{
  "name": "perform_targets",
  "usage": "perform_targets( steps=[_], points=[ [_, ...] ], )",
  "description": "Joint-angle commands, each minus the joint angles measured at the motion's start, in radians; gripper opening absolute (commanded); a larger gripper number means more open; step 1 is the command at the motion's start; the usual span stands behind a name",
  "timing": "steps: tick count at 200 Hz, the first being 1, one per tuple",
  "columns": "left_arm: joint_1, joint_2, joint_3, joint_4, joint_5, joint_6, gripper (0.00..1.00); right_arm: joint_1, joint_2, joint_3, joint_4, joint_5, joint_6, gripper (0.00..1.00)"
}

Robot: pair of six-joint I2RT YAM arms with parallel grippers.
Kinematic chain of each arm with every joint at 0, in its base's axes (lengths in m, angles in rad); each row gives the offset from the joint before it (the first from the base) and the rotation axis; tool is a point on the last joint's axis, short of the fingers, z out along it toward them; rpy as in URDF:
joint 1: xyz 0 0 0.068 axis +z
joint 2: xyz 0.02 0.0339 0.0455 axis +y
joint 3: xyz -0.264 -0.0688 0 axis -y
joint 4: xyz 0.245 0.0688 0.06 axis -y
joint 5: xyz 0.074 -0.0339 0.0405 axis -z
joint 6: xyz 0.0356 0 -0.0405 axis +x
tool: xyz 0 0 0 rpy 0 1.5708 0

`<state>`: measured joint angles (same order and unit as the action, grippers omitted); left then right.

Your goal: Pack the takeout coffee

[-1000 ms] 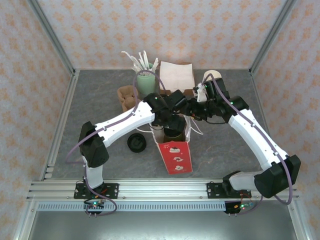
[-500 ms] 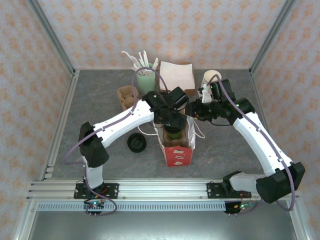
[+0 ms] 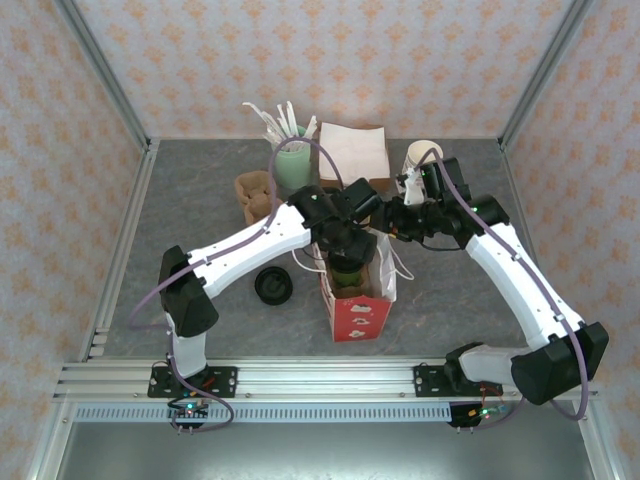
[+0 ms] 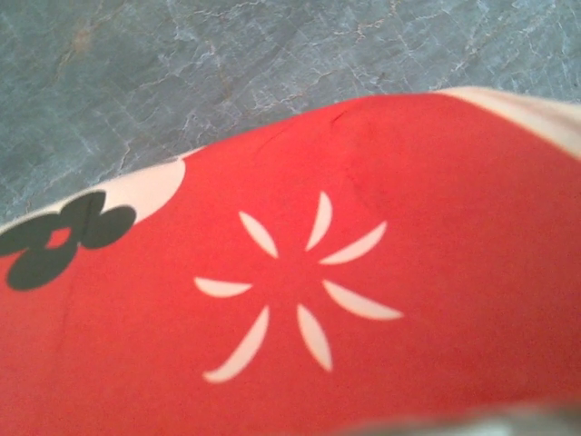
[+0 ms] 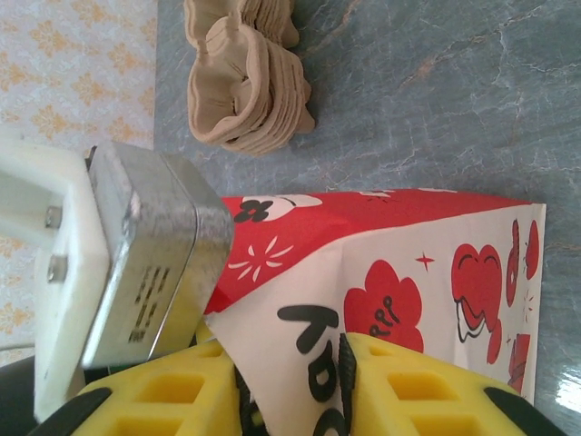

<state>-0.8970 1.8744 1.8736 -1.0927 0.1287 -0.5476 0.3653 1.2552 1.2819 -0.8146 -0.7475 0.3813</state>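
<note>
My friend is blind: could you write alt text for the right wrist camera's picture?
The right tool has, between two parted yellow fingers, the wall of a red-and-white paper bag on a grey table. Beyond it lies a stack of brown cardboard cup carriers.

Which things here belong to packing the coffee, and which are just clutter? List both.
Job: coffee cup in the mouth of the paper bag; right claw part open around the bag's edge.
Lying about: flat black lid, cream cups, napkins, cardboard carriers, green holder.

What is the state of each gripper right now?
Left gripper: over the paper bag; cannot be told whether open or closed.
Right gripper: part open around the paper bag's rim.
</note>
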Motion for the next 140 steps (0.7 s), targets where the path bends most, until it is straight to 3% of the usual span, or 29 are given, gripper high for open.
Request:
perform_targets(
  steps=[1,115,140],
  points=[
    [-0.002,-0.038,0.037,0.025,0.012,0.043,0.77,-0.012,0.007,0.005,0.035,0.019,0.006,0.33],
    [0.125,0.201,0.382,-0.104,-0.023,0.164,0.72,-0.109,-0.019,0.082,0.008,0.023,-0.002,0.42],
    [0.125,0.177,0.343,-0.082,0.006,0.148,0.66,-0.109,-0.05,0.064,0.015,0.025,0.012,0.43]
  ],
)
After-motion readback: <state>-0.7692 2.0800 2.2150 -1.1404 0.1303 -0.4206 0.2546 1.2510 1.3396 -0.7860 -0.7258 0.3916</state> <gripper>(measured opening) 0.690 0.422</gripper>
